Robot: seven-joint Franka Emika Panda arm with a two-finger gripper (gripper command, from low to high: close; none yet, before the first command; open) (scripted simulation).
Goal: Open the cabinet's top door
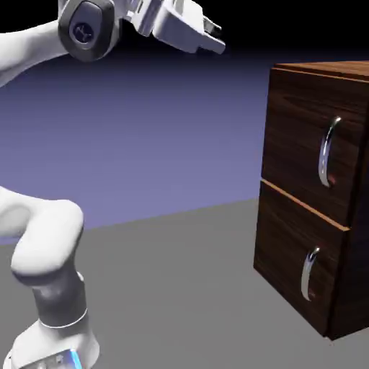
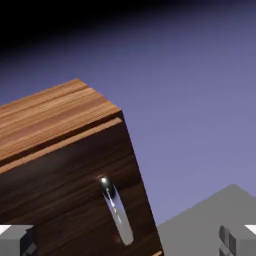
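Pincer (image 1: 213, 39) up high, jaws spread wide with nothing between them, and the cabinet (image 1: 295, 194) stands well apart from it, lower and over toward the exterior view's right! Below the pincer's level sits the top door (image 1: 306, 137), closed, its curved silver handle (image 1: 329, 153) upright and untouched, while in the hand view that handle shows between the two fingertips (image 2: 17, 241), a little above them in the picture.
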